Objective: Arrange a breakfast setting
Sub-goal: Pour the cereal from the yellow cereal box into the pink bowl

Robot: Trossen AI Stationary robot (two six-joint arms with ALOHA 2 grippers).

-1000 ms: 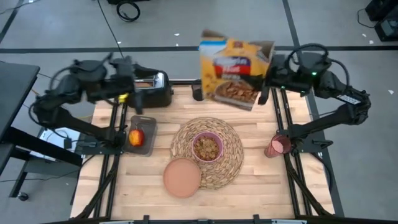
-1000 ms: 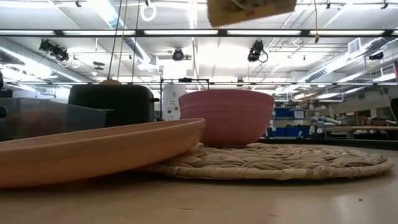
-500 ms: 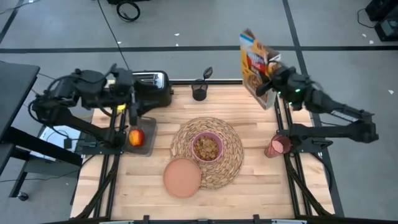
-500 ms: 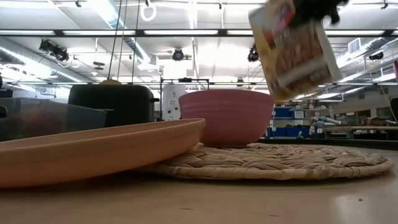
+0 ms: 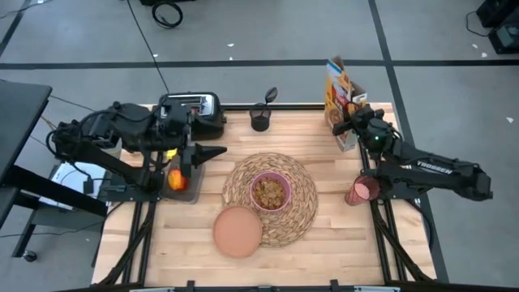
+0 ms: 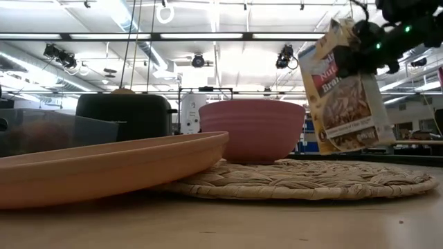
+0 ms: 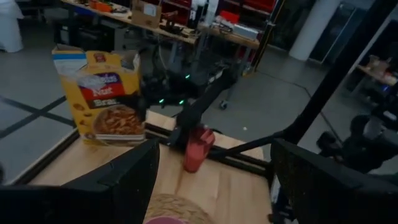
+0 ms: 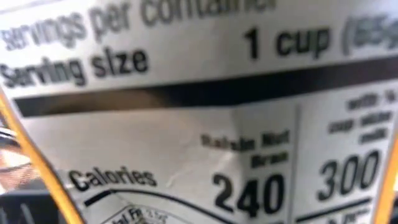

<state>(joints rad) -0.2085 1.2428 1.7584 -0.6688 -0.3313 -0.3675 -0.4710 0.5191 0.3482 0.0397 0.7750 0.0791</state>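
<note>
Clamped on the narrow side of the cereal box (image 5: 340, 103), the right gripper (image 5: 354, 122) holds it upright at the far right corner of the table (image 5: 324, 235), the box's open top flaps showing from above; the nutrition panel fills the right wrist view. In the low view the box (image 6: 346, 97) hangs slightly tilted, and whether its base touches the table cannot be told. Just below that gripper, toward the near edge, the translucent pink cup (image 5: 361, 190) lies at the table's right rim. Spread wide with nothing between its fingers, the left gripper (image 5: 212, 152) points toward the table's centre, with the red apple (image 5: 177, 178) in a clear tray just beside it and the black toaster (image 5: 191, 113) right behind it. Ahead of those open fingers lies the woven straw placemat (image 5: 304, 207), the pink bowl (image 5: 269, 191) with cereal at its middle. The brownish-pink plate (image 5: 238, 231) overlaps the mat's near left edge.
</note>
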